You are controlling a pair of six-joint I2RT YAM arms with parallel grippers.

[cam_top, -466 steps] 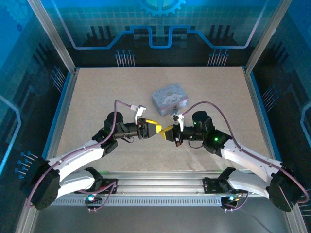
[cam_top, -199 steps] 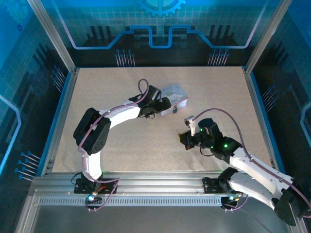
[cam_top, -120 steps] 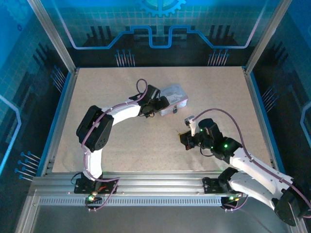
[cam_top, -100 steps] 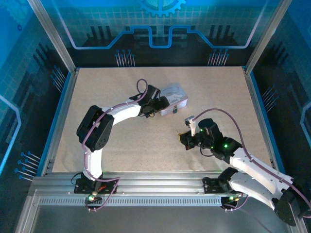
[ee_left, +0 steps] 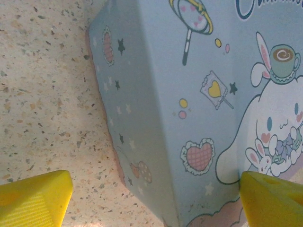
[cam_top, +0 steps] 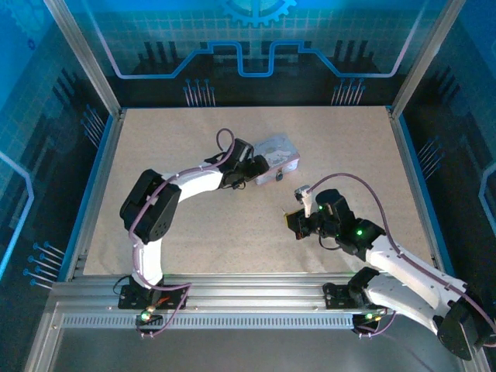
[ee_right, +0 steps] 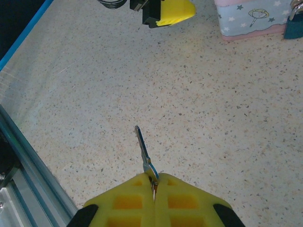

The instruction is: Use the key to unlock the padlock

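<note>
My right gripper (ee_right: 154,177) is shut on the bow of a small silver key (ee_right: 143,147), whose blade sticks forward over the speckled table. In the top view this gripper (cam_top: 291,222) hovers right of centre. The padlock (ee_right: 293,27), small and dark with a silvery part, sits against the tin box (ee_right: 250,17) at the top right edge of the right wrist view. My left gripper (cam_top: 261,167) is at the near left corner of the box (cam_top: 279,153). Its yellow fingers (ee_left: 35,201) stand wide apart, open, on either side of that corner (ee_left: 156,179).
The tin box (ee_left: 203,94) is grey-blue with a cartoon rabbit on its lid. A blue rim (cam_top: 96,190) and metal frame posts border the speckled table (cam_top: 201,232). The left arm's yellow finger (ee_right: 174,11) shows far ahead of the key.
Since the earliest frame the left arm has swung from the table's middle out to the tin box, and the right arm has drawn back right with the key. Over the last second both barely move.
</note>
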